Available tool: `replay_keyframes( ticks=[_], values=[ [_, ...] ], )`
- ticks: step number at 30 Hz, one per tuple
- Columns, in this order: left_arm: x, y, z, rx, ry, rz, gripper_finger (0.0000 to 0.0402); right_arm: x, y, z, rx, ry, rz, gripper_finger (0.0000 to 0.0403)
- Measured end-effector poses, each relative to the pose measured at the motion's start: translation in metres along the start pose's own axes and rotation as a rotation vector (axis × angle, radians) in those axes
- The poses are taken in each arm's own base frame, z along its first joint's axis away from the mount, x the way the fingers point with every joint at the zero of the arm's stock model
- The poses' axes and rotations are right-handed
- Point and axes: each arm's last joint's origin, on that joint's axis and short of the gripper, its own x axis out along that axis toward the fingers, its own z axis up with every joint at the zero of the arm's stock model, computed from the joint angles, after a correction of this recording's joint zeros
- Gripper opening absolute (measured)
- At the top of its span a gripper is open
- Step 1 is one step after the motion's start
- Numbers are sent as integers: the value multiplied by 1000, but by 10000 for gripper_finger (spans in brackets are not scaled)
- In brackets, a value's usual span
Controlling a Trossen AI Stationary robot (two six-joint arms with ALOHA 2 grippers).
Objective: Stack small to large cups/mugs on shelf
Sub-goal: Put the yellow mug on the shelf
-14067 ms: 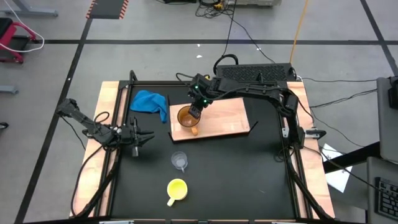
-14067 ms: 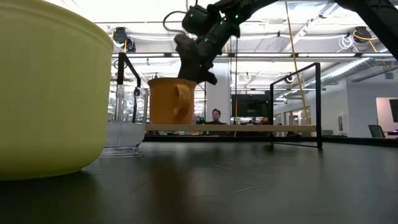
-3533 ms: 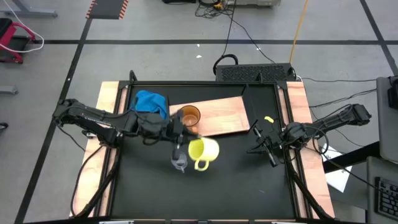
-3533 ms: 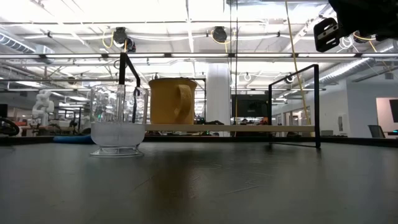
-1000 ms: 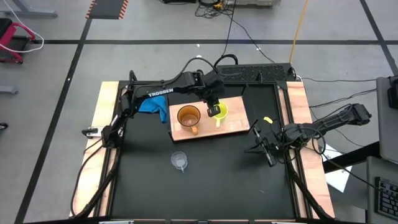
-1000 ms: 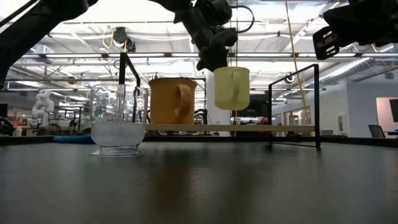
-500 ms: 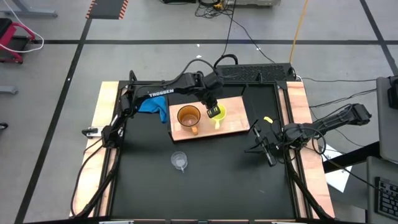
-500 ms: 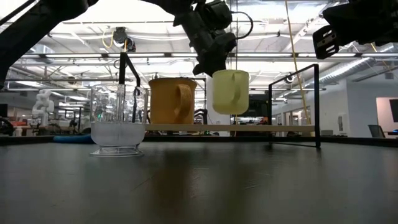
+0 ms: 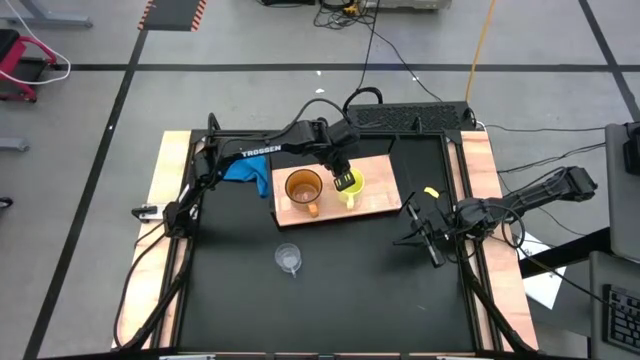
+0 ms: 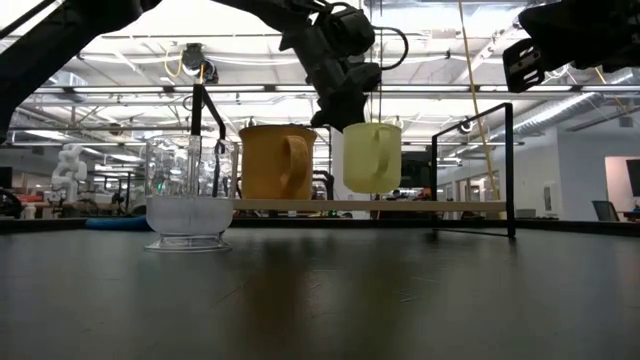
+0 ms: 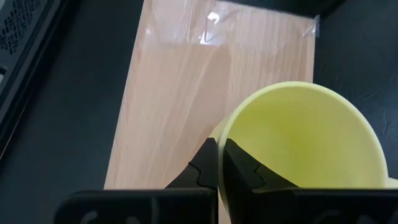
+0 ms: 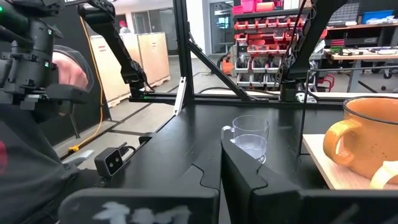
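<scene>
My left gripper (image 9: 343,181) reaches over the light-wood shelf board (image 9: 378,190) and is shut on the yellow mug (image 10: 372,157). The mug hangs just above the board, right of the orange-brown mug (image 9: 303,188), which stands upright on the board by its base. The clear glass cup (image 9: 289,259) stands on the black table nearer the front. My right gripper (image 9: 412,228) waits shut and empty near the table's right edge. My left gripper pinches the yellow mug's rim (image 11: 221,138), one finger (image 11: 244,172) inside the mug and one (image 11: 203,167) outside. The fingers come from above, pointing down. The mug hangs upright below them, its handle (image 10: 373,155) toward the near side, its base a little clear of the board.
A blue cloth (image 9: 243,165) lies at the board's left end. Bare board lies right of the yellow mug. A black frame post (image 10: 511,168) stands by the board's right end. A black box (image 9: 410,115) sits behind the board.
My left gripper has gone down with the yellow mug and a little toward the orange-brown mug. The mug stays upright in the hold and now hangs close above the board, lower than a second ago.
</scene>
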Motion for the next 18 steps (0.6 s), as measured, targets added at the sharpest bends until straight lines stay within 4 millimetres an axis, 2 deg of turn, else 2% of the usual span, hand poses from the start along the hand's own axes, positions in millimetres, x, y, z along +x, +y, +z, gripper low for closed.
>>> replay_keyframes(
  ticks=[18],
  values=[
    [4, -3, 2, -17, -19, -4, 5, 0, 0, 1, -1, -7, 1, 0]
  ],
)
